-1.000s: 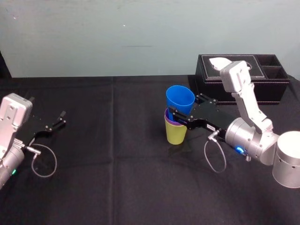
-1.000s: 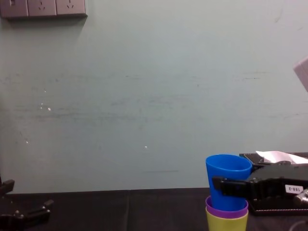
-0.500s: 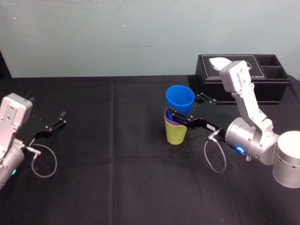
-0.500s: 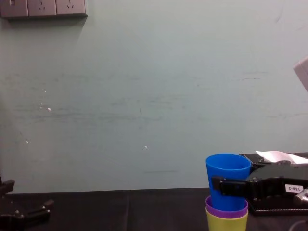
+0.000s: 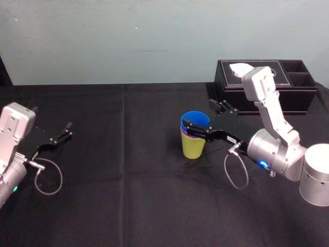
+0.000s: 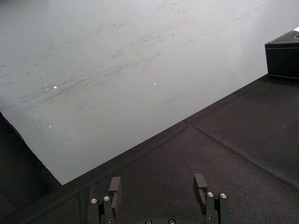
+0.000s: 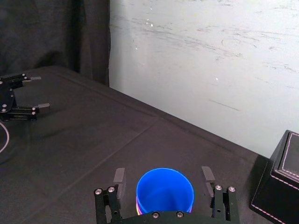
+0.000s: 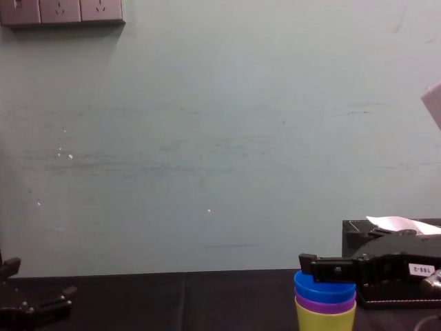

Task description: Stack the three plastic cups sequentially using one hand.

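Right of centre on the black-cloth surface (image 5: pixel 128 180), blue cup (image 5: pixel 195 119) sat nested in purple cup (image 5: pixel 186 135), that in yellow-green cup (image 5: pixel 193 146). Right pincer (image 7: pixel 163 173) straddled the blue rim, spread clear of it. Left pincer (image 6: pixel 157 182) idled far left, also spread. Cups looked light, stiff, slick; likely best pinched across the rim. Pale wall (image 5: pixel 128 36) and black tissue box (image 5: pixel 288 87) stood behind.

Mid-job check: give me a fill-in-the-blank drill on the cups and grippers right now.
1. The blue cup sits at the ____ of the stack.
2. The yellow-green cup sits at the ____, holding the purple cup.
3. The right gripper has its fingers ____, one each side of the blue cup.
4. The left gripper lies parked over the ____ tablecloth.

Answers: top; bottom; open; black.
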You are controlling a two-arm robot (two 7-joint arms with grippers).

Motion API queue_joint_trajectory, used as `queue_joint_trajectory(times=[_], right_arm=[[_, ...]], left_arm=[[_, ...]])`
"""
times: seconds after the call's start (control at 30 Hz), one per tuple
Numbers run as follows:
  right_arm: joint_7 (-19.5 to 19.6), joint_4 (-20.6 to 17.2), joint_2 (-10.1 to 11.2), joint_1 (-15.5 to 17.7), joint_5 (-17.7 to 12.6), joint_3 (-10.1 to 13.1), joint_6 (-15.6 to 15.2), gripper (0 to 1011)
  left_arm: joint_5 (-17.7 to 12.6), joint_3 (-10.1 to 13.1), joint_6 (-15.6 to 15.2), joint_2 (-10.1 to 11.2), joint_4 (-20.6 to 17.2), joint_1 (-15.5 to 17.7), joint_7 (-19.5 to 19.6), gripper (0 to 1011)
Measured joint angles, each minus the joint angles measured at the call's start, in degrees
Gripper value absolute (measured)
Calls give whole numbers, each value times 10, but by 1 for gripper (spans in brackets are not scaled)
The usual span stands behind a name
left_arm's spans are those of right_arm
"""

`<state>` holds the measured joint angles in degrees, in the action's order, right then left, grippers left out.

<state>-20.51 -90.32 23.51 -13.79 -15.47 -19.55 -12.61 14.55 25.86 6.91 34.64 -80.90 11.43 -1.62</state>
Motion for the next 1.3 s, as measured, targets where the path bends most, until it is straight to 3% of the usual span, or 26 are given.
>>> queue_joint_trajectory(times=[0.37, 0.9, 1.3], right_arm=[[2, -6, 1, 6, 0, 5, 0, 1004], [32, -55, 37, 91, -5, 75, 33, 1004], [38, -39, 49, 132, 5, 118, 61, 1004]], left_arm=[[0, 0, 0, 0, 0, 0, 0, 1010], [0, 0, 0, 0, 0, 0, 0, 1010], [0, 0, 0, 0, 0, 0, 0, 1010]])
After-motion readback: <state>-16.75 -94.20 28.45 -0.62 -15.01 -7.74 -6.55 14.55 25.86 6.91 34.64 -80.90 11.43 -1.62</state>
